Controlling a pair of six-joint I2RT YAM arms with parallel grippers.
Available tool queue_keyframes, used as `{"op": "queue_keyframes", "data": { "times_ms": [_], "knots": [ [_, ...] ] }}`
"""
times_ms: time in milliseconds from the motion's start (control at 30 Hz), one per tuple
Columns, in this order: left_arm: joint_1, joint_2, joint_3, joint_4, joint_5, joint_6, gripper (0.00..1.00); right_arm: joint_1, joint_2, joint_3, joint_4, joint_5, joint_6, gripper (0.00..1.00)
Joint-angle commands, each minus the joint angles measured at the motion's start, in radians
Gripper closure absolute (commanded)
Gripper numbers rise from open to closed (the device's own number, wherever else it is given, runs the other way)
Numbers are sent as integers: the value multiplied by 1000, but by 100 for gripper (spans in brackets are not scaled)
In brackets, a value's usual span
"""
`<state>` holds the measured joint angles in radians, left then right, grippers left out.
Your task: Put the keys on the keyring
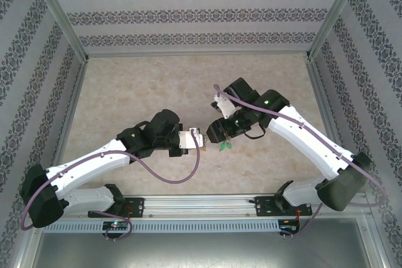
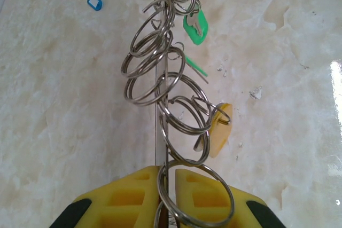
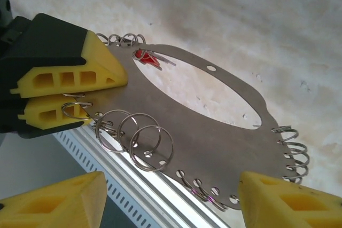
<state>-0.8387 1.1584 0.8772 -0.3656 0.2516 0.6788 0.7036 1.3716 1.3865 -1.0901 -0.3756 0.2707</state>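
The keyring [image 3: 214,126] is a flat grey metal oval with holes round its rim, carrying several split rings [image 3: 152,148]. My left gripper [image 2: 168,172] is shut on its edge, and in the left wrist view the keyring [image 2: 160,132] stands edge-on. A green key [image 2: 195,28] and a yellow key [image 2: 220,129] hang from rings on it, and a red key [image 3: 145,57] shows at its far rim. My right gripper [image 3: 171,201] is open, one finger [image 3: 53,201] on each side of the keyring's near rim, touching nothing. From above, both grippers [image 1: 200,139] [image 1: 217,131] meet mid-table over the green key [image 1: 225,147].
A blue-capped key [image 2: 95,1] lies loose on the marble tabletop [image 2: 64,105], beyond the left gripper's fingertips. The aluminium rail [image 1: 201,204] runs along the near edge under the arms. Patterned walls [image 1: 188,10] close in the table on three sides.
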Motion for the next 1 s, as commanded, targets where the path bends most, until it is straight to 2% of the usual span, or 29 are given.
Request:
{"op": "queue_keyframes", "data": {
  "times_ms": [0,367,667,967],
  "knots": [
    [-16,-17,3,64,22,24,100,22,28,50,-34,47,32,31],
    [-16,-18,4,75,34,7,100,40,64,54,-20,112,1,31],
    [-16,-25,-9,109,44,-1,100,30,65,14,7,78,1,31],
    [-16,-19,-9,96,49,-10,100,-19,32,-40,-5,197,-16,35]
  ]
}}
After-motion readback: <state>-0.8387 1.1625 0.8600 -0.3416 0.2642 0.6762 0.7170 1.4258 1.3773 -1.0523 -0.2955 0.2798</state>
